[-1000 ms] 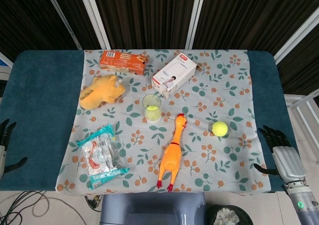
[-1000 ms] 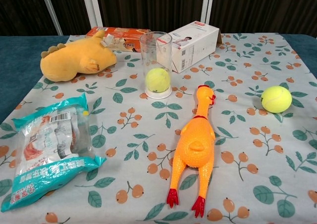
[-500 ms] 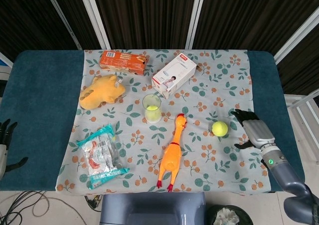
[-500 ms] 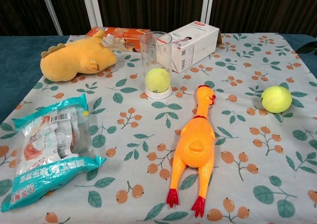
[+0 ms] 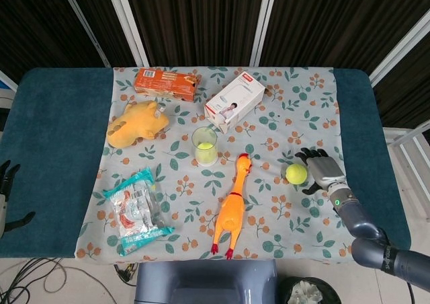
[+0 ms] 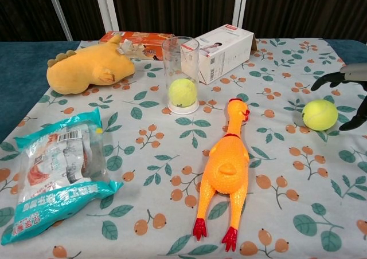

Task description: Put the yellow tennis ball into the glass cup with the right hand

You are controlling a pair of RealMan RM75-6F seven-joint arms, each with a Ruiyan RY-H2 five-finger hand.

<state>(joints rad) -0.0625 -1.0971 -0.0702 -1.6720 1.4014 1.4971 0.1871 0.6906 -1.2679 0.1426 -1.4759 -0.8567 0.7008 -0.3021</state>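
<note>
A yellow tennis ball [image 5: 295, 173] [image 6: 319, 114] lies on the flowered cloth at the right. My right hand [image 5: 319, 170] [image 6: 350, 93] is just to the right of it, fingers spread and open, close to the ball but holding nothing. The glass cup [image 5: 205, 146] [image 6: 183, 74] stands upright near the cloth's middle, and another yellow ball [image 6: 182, 93] sits inside it. My left hand [image 5: 7, 183] shows only at the far left edge of the head view, open and away from everything.
A rubber chicken [image 5: 232, 206] lies between cup and ball. A white box [image 5: 234, 101] and an orange box [image 5: 166, 83] sit at the back, a plush toy [image 5: 136, 124] at the left, a snack packet [image 5: 136, 210] at the front left.
My right hand has moved in from the table's right front edge to just beside the tennis ball. The ball, the cup and my left hand have not moved.
</note>
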